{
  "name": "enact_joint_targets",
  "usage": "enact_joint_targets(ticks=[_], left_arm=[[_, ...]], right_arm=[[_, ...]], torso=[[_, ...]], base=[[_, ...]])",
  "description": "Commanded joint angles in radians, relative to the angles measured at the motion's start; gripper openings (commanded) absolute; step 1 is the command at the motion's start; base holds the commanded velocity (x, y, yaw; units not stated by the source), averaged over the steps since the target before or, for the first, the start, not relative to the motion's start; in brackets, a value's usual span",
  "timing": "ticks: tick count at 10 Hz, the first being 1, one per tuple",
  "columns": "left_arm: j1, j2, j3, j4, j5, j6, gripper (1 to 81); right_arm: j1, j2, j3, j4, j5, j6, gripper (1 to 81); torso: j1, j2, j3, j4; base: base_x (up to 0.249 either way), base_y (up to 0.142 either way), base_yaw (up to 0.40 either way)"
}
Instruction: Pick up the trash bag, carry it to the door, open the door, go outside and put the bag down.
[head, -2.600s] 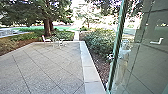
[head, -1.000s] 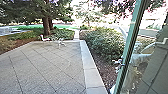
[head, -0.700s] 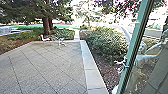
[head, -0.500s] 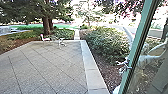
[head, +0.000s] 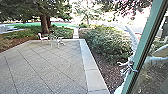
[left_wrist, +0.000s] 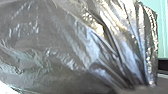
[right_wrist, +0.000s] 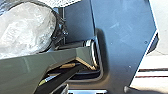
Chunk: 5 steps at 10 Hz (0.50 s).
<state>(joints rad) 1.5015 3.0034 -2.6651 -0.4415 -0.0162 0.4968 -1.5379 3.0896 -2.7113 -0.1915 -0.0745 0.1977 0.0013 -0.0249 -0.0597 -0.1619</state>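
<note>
Trash bag (left_wrist: 62, 50) up close at our left wrist; the door frame (head: 146, 50) is on our right, yard ahead.
Left wrist view: dark, shiny plastic, creases drawn together at one end. Left hand: can't tell if it's clenched on the bag or released. Right hand: can't tell either. Right wrist view: we see a pale crinkled bundle (right_wrist: 27, 30) edged with dark film, near our base plate (right_wrist: 125, 32). Head view: paving (head: 47, 67), pale curb (head: 87, 60), hedge (head: 107, 43) past it, white chair (head: 43, 37) near the tree (head: 45, 25). Our white arm reflected in the glass.
</note>
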Motion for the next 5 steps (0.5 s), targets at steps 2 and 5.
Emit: enact_joint_targets(ticks=[2,5], left_arm=[[-0.046,0.002,0.005,0.001,0.067,0.006,1.0],[-0.046,0.002,0.005,0.001,0.067,0.006,1.0]], right_arm=[[0.040,0.023,0.019,-0.011,-0.061,-0.014,81.1],[0.041,0.023,0.019,-0.009,-0.062,-0.012,81.1]], torso=[[0.001,0.001,0.000,0.000],[0.002,0.002,-0.001,0.000]], base=[[0.098,0.000,0.000],[0.099,0.000,0.000]])
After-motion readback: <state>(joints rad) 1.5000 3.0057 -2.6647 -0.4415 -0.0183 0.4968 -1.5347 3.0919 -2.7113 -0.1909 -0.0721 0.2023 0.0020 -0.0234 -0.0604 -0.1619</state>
